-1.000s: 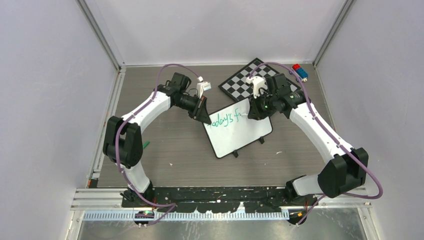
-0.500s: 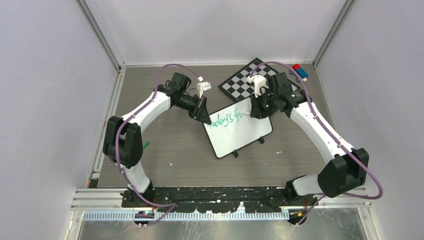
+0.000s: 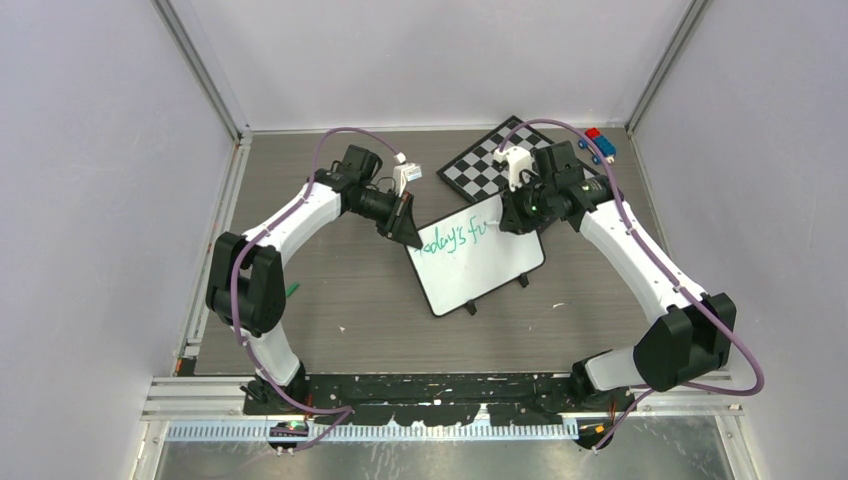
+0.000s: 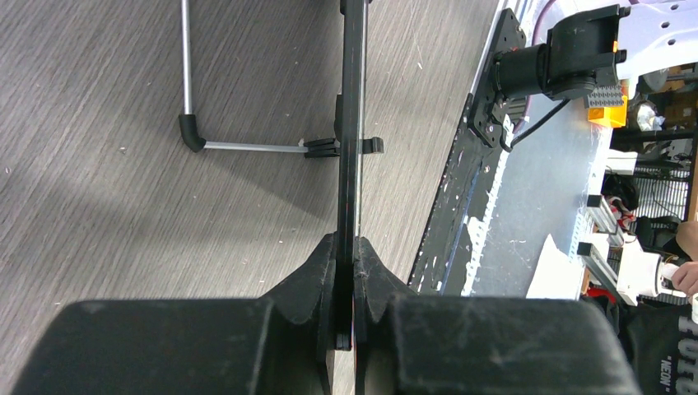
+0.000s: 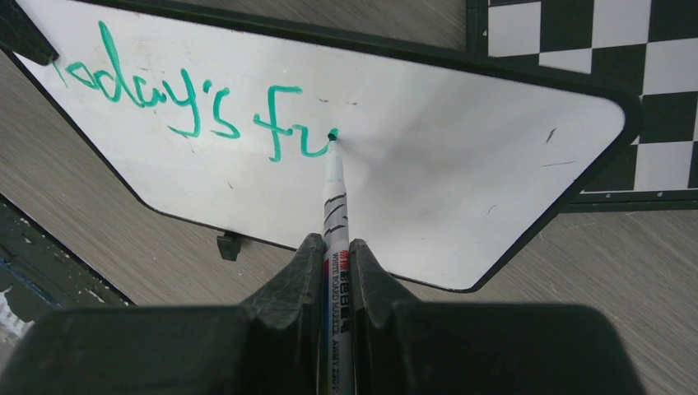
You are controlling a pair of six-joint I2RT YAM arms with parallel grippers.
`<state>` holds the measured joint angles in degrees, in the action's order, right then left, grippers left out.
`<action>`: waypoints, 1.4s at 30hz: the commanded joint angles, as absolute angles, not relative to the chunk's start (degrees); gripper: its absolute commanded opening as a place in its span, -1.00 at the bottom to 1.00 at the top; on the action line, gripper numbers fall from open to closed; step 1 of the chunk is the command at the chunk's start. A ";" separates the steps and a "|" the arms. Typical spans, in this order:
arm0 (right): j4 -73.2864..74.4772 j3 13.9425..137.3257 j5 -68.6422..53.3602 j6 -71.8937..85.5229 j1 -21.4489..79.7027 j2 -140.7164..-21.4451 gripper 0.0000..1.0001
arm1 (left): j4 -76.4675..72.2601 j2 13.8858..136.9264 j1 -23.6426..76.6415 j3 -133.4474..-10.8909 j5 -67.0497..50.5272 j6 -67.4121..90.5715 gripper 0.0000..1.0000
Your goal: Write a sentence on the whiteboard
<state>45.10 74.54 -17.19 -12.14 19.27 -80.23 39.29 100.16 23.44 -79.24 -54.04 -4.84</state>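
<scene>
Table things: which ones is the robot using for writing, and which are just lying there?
In use: whiteboard, green writing, marker in the right gripper, left gripper clamping the board's edge.
Lying about: chessboard, red and blue toy blocks.

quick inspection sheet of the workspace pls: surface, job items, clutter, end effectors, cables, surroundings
surface: grey wood-grain table, a few white specks
job's things: whiteboard set at an angle; sentence reads "today's fu" in green, unfinished; marker tip on the board
clutter: chessboard just behind the whiteboard; red and blue blocks at the far right corner; small green scrap by the left arm
end effectors: left end effector shut on the whiteboard's edge; right end effector shut on the marker
cables: purple cables looped along both arms, off the board
surroundings: plain pale walls with metal corner posts
</scene>
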 commanded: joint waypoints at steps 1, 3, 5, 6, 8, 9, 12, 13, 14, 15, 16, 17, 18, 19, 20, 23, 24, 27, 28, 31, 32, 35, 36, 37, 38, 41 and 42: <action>42.68 72.06 -16.79 -12.50 18.98 -78.78 -0.99 | 37.97 99.50 24.07 -78.99 -51.07 -5.62 -1.00; 42.71 71.19 -16.79 -12.37 18.98 -78.25 -0.99 | 37.93 99.55 24.08 -78.92 -51.12 -5.68 -1.00; 42.92 70.90 -16.79 -12.44 18.98 -77.78 -0.99 | 38.04 99.60 24.05 -78.90 -51.15 -5.71 -1.00; 43.11 70.92 -16.79 -12.48 18.98 -77.62 -1.00 | 37.93 99.52 24.07 -78.86 -51.15 -5.71 -1.00; 43.71 71.43 -16.30 -12.91 18.92 -77.29 -0.99 | 37.96 99.49 24.07 -78.80 -51.11 -5.71 -1.00; 44.04 71.94 -15.94 -13.18 18.98 -77.17 -0.99 | 37.89 99.37 24.12 -78.75 -51.07 -5.71 -1.00; 45.50 74.27 -15.22 -13.98 18.94 -77.17 -0.99 | 37.97 99.33 24.04 -78.69 -51.15 -5.71 -1.00; 45.84 75.10 -15.16 -14.12 18.92 -77.17 -0.99 | 37.93 99.24 24.08 -78.67 -51.11 -5.71 -1.00; 46.14 75.78 -15.12 -14.19 18.91 -77.21 -0.99 | 37.93 99.24 24.08 -78.66 -51.15 -5.71 -1.00; 46.42 76.53 -15.10 -14.28 18.96 -77.32 -1.00 | 37.92 99.23 24.08 -78.66 -51.20 -5.71 -1.00; 46.40 77.10 -14.85 -14.34 18.97 -77.40 -0.99 | 37.90 99.31 24.08 -78.66 -51.23 -5.65 -1.00; 46.31 77.59 -14.59 -14.41 18.87 -77.55 -1.00 | 37.82 99.45 24.08 -78.73 -51.38 -5.56 -1.00; 46.21 78.01 -14.37 -14.49 18.84 -77.71 -0.99 | 37.80 99.48 24.08 -78.75 -51.43 -5.45 -1.00; 46.04 78.42 -14.33 -14.43 18.79 -77.96 -0.99 | 37.72 99.52 24.08 -78.83 -51.57 -5.37 -1.00; 45.88 78.80 -14.33 -14.42 18.81 -78.27 -0.99 | 37.68 99.50 24.08 -78.88 -51.59 -5.36 -1.00; 45.33 79.70 -14.16 -14.23 18.79 -79.19 -0.99 | 37.78 99.26 24.08 -78.79 -51.60 -5.44 -1.00; 45.15 80.09 -14.03 -14.24 18.78 -79.52 -1.00 | 37.75 99.23 24.08 -78.77 -51.59 -5.45 -1.00; 44.58 80.84 -13.83 -14.39 18.76 -80.83 -1.00 | 37.50 99.32 24.08 -78.71 -51.91 -5.25 -1.00; 44.49 80.92 -13.86 -14.47 18.74 -81.27 -1.00 | 37.50 99.38 24.08 -78.68 -51.99 -5.13 -1.00; 44.47 80.58 -14.05 -14.52 18.75 -81.71 -0.99 | 37.48 99.40 24.08 -78.64 -52.12 -5.05 -1.00; 44.41 80.19 -14.17 -14.54 18.81 -81.55 -0.99 | 37.52 99.33 24.08 -78.58 -52.06 -5.11 -1.00; 43.71 78.08 -14.81 -13.81 18.73 -80.17 -0.99 | 37.43 99.42 24.08 -78.44 -52.18 -5.10 -1.00; 43.14 77.03 -14.85 -13.54 18.74 -79.57 -0.99 | 37.44 99.53 24.08 -78.43 -52.25 -5.10 -1.00; 42.86 76.16 -14.81 -13.27 18.80 -79.06 -1.00 | 37.50 99.60 24.08 -78.40 -52.19 -5.10 -1.00; 42.88 75.50 -14.84 -13.18 18.76 -78.64 -1.00 | 37.47 99.66 24.08 -78.41 -52.20 -5.10 -1.00; 43.00 73.28 -15.19 -13.01 18.74 -77.52 -1.00 | 37.59 99.76 24.08 -78.51 -52.13 -5.26 -1.00; 43.10 72.69 -15.35 -12.91 18.73 -77.26 -0.99 | 37.64 99.76 24.08 -78.49 -52.10 -5.35 -1.00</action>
<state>45.34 74.87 -14.92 -13.37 19.00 -79.68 39.22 100.16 23.46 -79.24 -54.17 -4.78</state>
